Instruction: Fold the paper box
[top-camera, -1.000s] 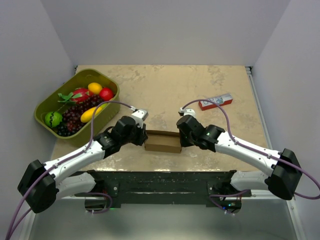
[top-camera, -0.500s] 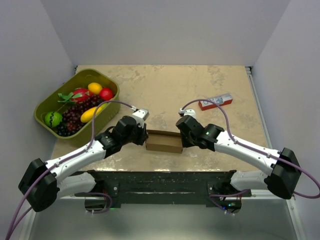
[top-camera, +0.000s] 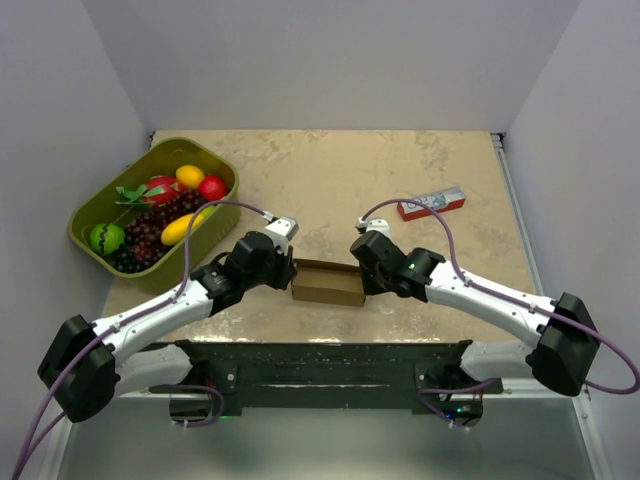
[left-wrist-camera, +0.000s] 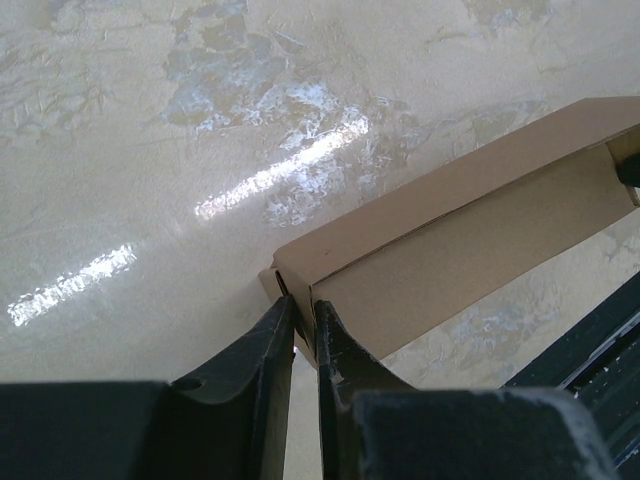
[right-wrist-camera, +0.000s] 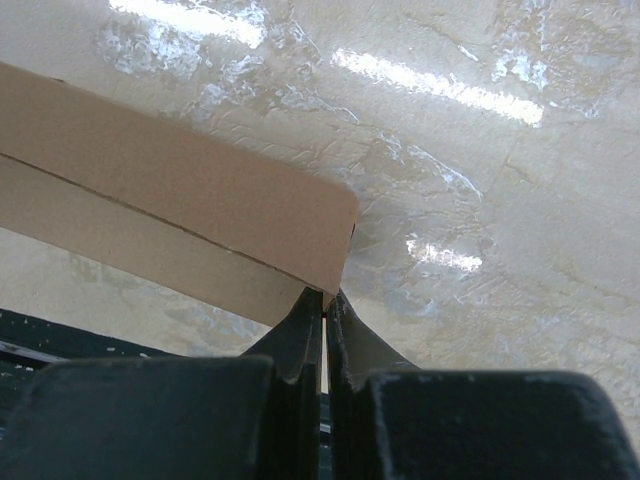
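We see the paper box (top-camera: 327, 283), plain brown matte cardboard, long and flat with crisp creases. It is held up above the glossy, marbled beige tabletop (top-camera: 340, 180) near its front edge, between our two arms. The left gripper (top-camera: 288, 272) has its black fingers (left-wrist-camera: 255, 350) nipped on a thin tab at the box's left end. The right gripper (top-camera: 362, 275) is pinched almost flush on the round-cornered flap at the right end.
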